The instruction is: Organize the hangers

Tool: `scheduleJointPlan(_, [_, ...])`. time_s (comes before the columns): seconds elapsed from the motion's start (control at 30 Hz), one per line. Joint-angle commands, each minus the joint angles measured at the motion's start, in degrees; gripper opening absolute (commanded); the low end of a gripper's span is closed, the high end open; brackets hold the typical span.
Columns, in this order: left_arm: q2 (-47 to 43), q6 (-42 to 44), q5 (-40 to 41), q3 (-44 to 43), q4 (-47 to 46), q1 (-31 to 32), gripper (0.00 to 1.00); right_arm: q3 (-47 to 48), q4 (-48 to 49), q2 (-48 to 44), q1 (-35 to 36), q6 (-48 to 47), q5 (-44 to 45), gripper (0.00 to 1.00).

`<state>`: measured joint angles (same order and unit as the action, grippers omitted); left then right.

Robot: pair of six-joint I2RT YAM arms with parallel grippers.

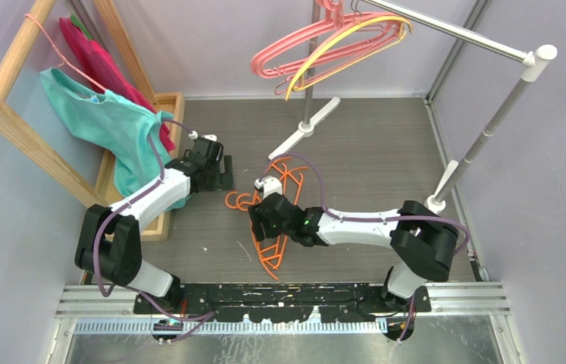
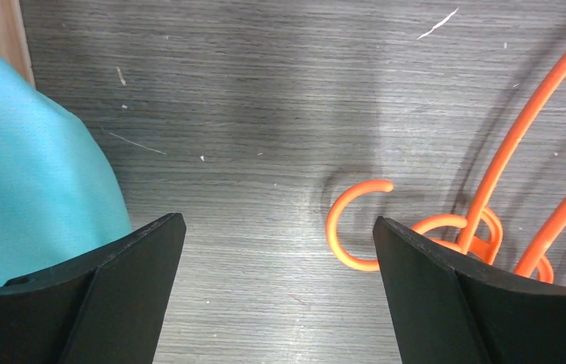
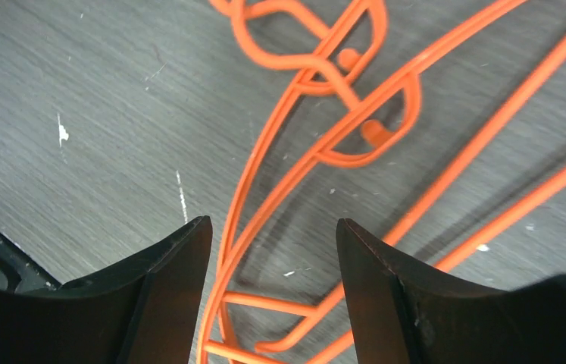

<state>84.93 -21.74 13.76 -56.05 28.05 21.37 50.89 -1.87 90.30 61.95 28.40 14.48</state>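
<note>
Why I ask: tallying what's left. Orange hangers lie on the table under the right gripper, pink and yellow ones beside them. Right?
Not quite: the top external view shows the pink and yellow hangers hanging on the metal rail. The orange hangers do lie on the table under the right gripper.

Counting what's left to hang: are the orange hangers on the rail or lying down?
Lying flat on the table, under the closing right gripper: orange hangers. Only pink and yellow hangers hang on the rail.
</note>
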Motion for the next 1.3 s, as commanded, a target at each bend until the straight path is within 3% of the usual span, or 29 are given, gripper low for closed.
scheduleJointPlan(0.0, [-3.44,-0.57,0.90,-3.81,2.21,-0.10,0.98,2.72,4.07,2.18,0.90,3.70,-0.77,0.66])
scheduleJointPlan(0.17, [-5.73,0.22,1.99,-5.17,3.82,-0.13,0.98,2.68,5.26,5.54,0.91,5.22,-1.42,0.62])
scheduleJointPlan(0.33, [-8.73,0.47,1.31,-4.05,3.41,-0.10,0.98,3.91,5.79,10.13,0.97,5.43,-2.93,0.49])
scheduleJointPlan(0.47, [-10.20,0.55,1.18,-2.76,2.96,-0.17,0.98,4.30,6.29,11.86,0.97,5.85,-3.51,0.32])
scheduleJointPlan(0.63, [-10.17,0.62,1.36,-3.33,3.48,-0.10,0.98,2.36,5.23,7.41,0.98,6.31,1.00,0.03])
scheduleJointPlan(1.03, [-9.29,0.80,1.45,-2.84,2.38,-0.12,0.98,-7.43,-9.87,-25.10,0.97,7.94,20.57,0.01])
scheduleJointPlan(1.17, [-8.32,0.84,1.06,-2.96,1.84,-0.15,0.98,-6.39,-12.27,-36.60,0.20,6.37,28.40,0.01])
scheduleJointPlan(1.27, [-7.66,0.90,0.68,-3.51,2.41,-0.10,0.98,-3.14,-9.80,-40.82,-4.54,2.93,30.08,0.01])
